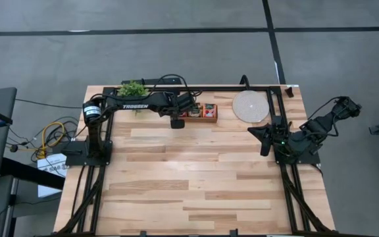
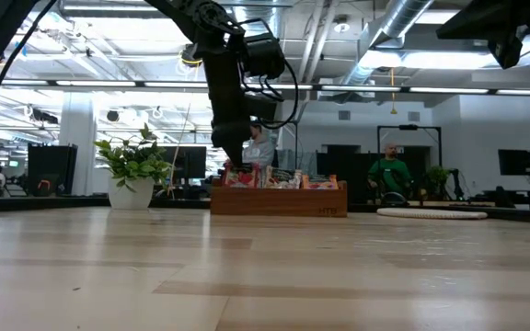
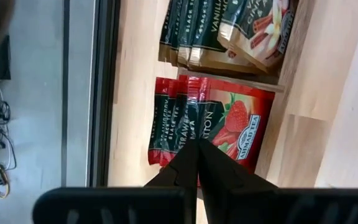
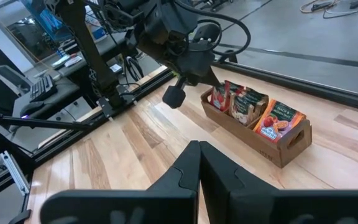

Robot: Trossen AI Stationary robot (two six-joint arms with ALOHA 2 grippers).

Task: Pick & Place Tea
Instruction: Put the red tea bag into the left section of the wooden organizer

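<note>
The near wooden tabletop (image 1: 196,191) lies open. Along the far edge, potted plant (image 1: 132,89), wooden tea box (image 1: 199,113) under the left arm (image 1: 143,103), and round disc (image 1: 251,106) crowd passage.

A potted plant (image 1: 132,88) and round pale disc (image 1: 251,106) sit well apart.

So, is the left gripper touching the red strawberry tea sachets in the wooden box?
Cannot tell. In the left wrist view the shut left gripper overlaps the red strawberry tea sachets, with no visible gap or plain contact.
</note>
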